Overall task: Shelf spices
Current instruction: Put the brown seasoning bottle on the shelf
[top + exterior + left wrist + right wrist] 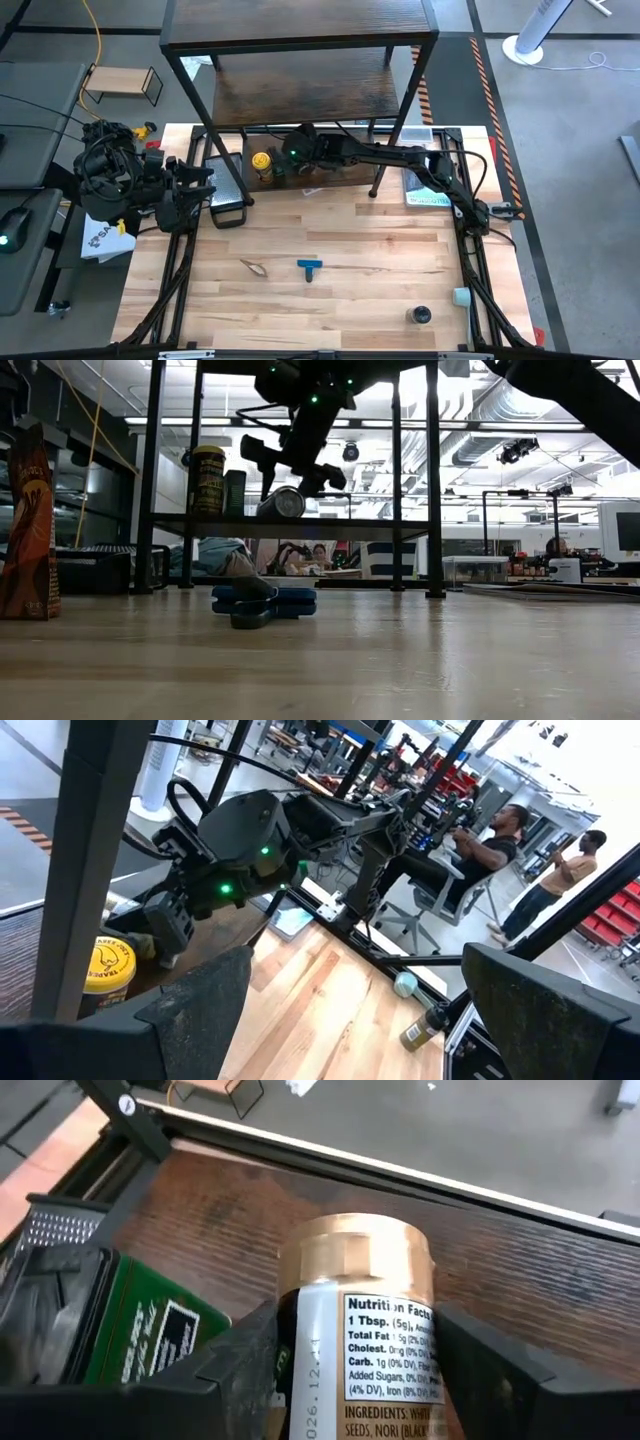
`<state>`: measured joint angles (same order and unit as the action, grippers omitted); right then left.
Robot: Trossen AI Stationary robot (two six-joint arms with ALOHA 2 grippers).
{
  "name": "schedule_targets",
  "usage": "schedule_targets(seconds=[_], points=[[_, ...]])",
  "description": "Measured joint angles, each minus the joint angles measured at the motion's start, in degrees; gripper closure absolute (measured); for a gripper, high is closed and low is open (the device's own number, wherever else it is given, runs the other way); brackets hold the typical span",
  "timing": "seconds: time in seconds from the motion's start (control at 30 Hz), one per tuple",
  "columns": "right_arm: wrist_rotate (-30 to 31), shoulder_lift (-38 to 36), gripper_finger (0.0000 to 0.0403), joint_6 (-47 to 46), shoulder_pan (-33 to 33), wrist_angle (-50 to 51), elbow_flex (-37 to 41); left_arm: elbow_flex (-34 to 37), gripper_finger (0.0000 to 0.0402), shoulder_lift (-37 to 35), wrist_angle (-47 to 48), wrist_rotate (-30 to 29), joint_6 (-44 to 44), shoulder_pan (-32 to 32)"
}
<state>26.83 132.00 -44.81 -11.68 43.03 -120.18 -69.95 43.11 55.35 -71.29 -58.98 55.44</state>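
Step now: the right end effector (350, 1370) is putting the tan-lidded jar (355, 1260) on the lowest board of the shelf (300, 95).
Right end effector: its two fingers are pressed on the sides of the jar, which lies tipped over, lid pointing away.
Jar spot: on the dark board, just beside the yellow-lidded jar (261, 161) and the small dark green box (140, 1330).
Next move: I think it should tip the jar upright, let go, then pull back.
Left end effector (350, 1010): fingers wide apart, holding nothing, waiting at the left of the tabletop (350, 250).
Still to shelve: the black-lidded jar (420, 316) and the small reddish-brown packet (28, 525) sit on the tabletop.
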Motion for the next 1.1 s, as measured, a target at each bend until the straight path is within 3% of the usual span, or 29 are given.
schedule_targets(seconds=[0.67, 0.9, 1.1], points=[[0.0, 0.1, 0.0238, 6.7, 2.8, 7.9, -4.4, 0.0, 0.0045, 0.0, 0.1, 0.0, 0.7, 0.0], [-0.7, 0.4, 0.0218, 10.3, 3.1, 9.0, -7.5, 0.0, 0.0045, 0.0, 0.1, 0.0, 1.2, 0.0], [-2.9, 0.5, 0.016, 7.5, 2.6, 12.3, -9.4, 0.0, 0.0045, 0.0, 0.1, 0.0, 1.7, 0.0]])
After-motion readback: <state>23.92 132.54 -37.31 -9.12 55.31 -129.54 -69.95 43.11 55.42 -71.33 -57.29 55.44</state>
